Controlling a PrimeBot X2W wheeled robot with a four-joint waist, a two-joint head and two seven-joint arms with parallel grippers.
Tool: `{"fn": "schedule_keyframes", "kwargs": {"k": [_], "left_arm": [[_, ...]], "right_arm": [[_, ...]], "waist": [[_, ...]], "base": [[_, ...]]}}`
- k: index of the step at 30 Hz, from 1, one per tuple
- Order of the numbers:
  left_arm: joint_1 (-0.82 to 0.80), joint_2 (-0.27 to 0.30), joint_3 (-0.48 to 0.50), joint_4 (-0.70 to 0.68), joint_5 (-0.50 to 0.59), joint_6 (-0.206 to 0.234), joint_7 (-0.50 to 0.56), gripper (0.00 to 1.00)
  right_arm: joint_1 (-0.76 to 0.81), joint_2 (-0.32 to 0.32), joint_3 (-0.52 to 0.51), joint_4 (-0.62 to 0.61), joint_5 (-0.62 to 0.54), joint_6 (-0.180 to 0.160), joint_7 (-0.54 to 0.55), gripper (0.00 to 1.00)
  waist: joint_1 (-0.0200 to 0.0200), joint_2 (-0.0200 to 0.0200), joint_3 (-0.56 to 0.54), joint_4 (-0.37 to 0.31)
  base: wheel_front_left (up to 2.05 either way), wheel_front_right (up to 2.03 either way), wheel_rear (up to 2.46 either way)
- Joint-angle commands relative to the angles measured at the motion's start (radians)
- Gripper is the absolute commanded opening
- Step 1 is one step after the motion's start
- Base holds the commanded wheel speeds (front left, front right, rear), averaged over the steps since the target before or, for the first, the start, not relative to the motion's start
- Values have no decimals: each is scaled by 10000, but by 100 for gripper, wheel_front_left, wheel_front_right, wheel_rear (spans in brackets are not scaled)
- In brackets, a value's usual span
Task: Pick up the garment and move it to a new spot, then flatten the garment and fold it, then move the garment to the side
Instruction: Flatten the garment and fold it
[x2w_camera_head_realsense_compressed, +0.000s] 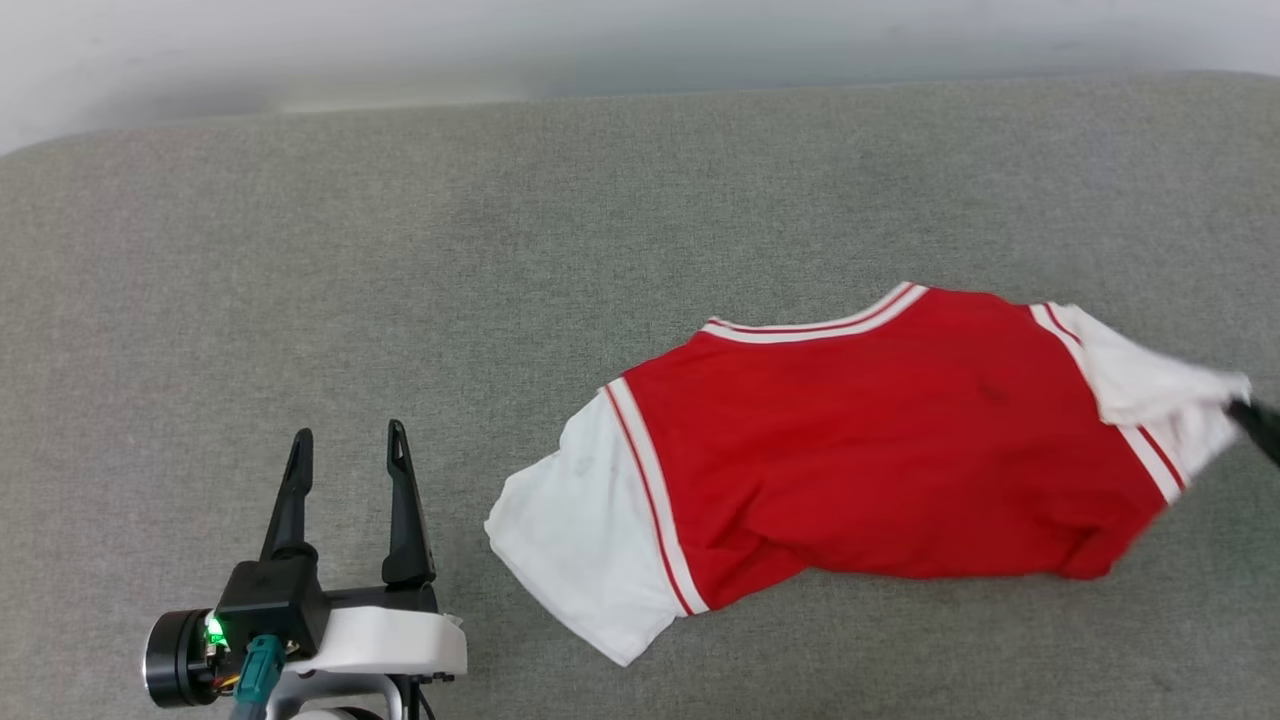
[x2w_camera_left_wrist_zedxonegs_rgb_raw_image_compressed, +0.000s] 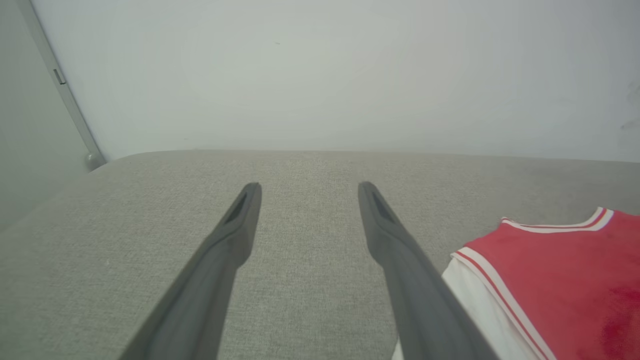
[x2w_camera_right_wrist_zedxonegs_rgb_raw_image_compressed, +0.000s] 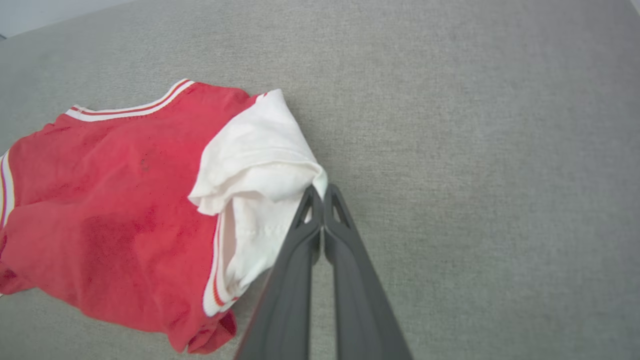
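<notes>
Across the centre right of the head view I find the garment (x2w_camera_head_realsense_compressed: 880, 440) lying rumpled and unfolded on the grey cloth surface (x2w_camera_head_realsense_compressed: 400, 250), right tool (x2w_camera_right_wrist_zedxonegs_rgb_raw_image_compressed: 320, 192) pinched on its white sleeve (x2w_camera_right_wrist_zedxonegs_rgb_raw_image_compressed: 250, 165), left tool (x2w_camera_head_realsense_compressed: 348, 440) spread wide and empty, so I judge flattening, folding and setting aside outstanding.

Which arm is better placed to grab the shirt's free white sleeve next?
Left. The left end effector is open, apart from the shirt but beside its free sleeve; the right end effector is shut on the other sleeve.
</notes>
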Motion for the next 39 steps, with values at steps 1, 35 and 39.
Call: {"fn": "schedule_keyframes", "kwargs": {"k": [1, 35, 39], "left_arm": [[-38, -4, -43, 30, -19, 12, -25, 100], [-2345, 1673, 32, 1246, 556, -1957, 602, 100], [-3341, 2095, -487, 1617, 257, -2538, 1948, 100]], "right_arm": [[548, 305, -159, 938, 69, -7, -170, 0], [3212, 3533, -6822, -1028, -6843, -7, -4325, 100], [4103, 4962, -8003, -2350, -8383, -7, -4329, 100]], "waist": [[0, -1, 66, 23], [0, -1, -965, -363], [0, -1, -853, -345]], "base": [[0, 0, 0], [0, 0, 0], [0, 0, 0]]}}
